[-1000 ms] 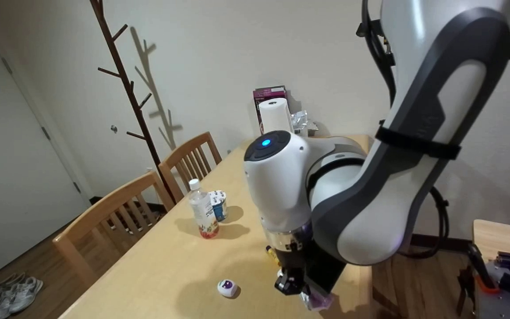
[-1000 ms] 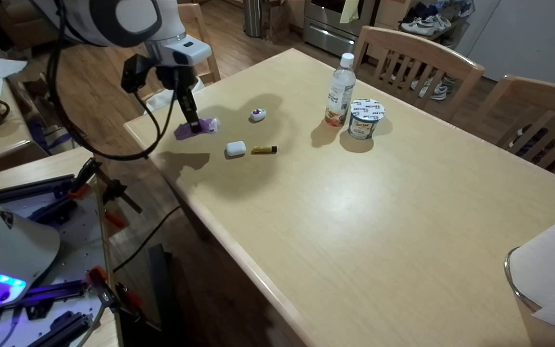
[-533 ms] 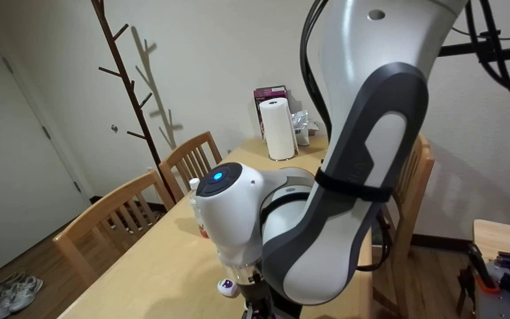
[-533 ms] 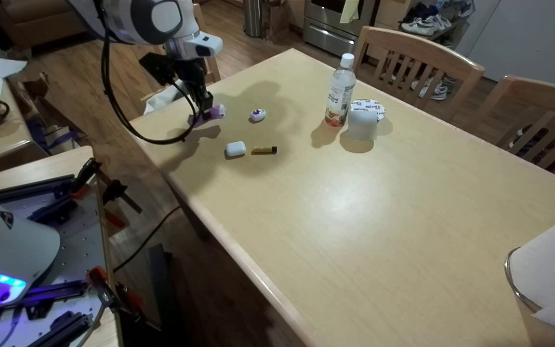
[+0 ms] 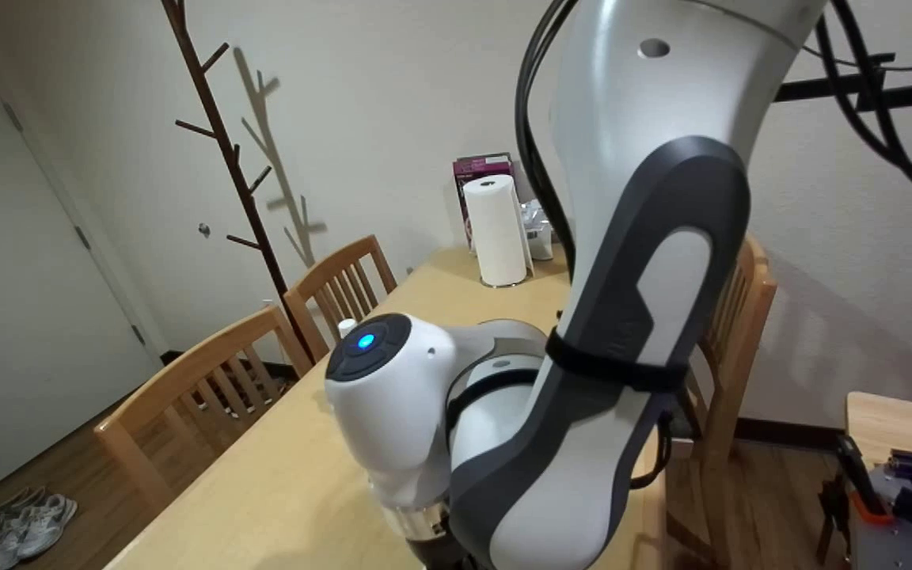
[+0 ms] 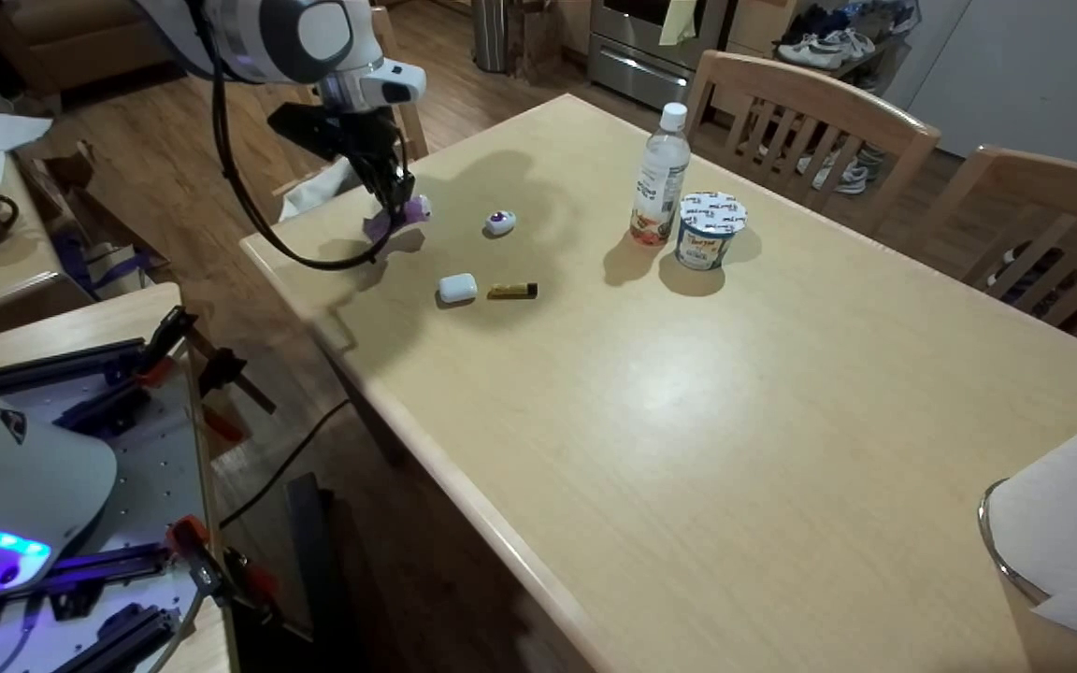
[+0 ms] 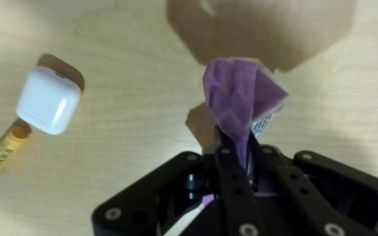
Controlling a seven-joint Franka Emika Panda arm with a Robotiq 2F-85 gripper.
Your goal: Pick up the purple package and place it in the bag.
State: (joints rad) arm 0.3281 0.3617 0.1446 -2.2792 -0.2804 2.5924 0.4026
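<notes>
Nearly closed, the Robotiq gripper point(image 7: 237, 141) pinches the purple package point(image 7: 230, 95) near its middle, with creased wrapper sticking out on both sides of its fingertips. That part probably suits the grip because it is thin enough to squeeze flat, whereas the fuller part fans out toward twelve o'clock in the wrist view. A strip of small print shows at two o'clock from the fingertips, perhaps because the package is twisted in the hold. In an exterior view a shadow point(image 6: 405, 240) lies below it toward five o'clock, which suggests it is just clear of the table point(image 6: 782, 421), though contact cannot be ruled out.

Held this way, the package sticks out on both sides, which may make it catch on a bag's mouth, and thin film may slip. No bag can be identified with certainty; a white cloth-like object point(image 6: 314, 193) past the table edge, between nine and ten o'clock from the package, is a candidate at most.

Neighbouring things stand apart from the package, so a lift should not drag them: in the wrist view the white earbud case point(image 7: 49, 100) lies between nine and ten o'clock, a yellow dark-capped tube point(image 7: 3, 152) just beside it toward seven. In an exterior view the purple-spotted white container point(image 6: 500, 222) sits at three o'clock, the drink bottle point(image 6: 660, 182) farther out that way.
</notes>
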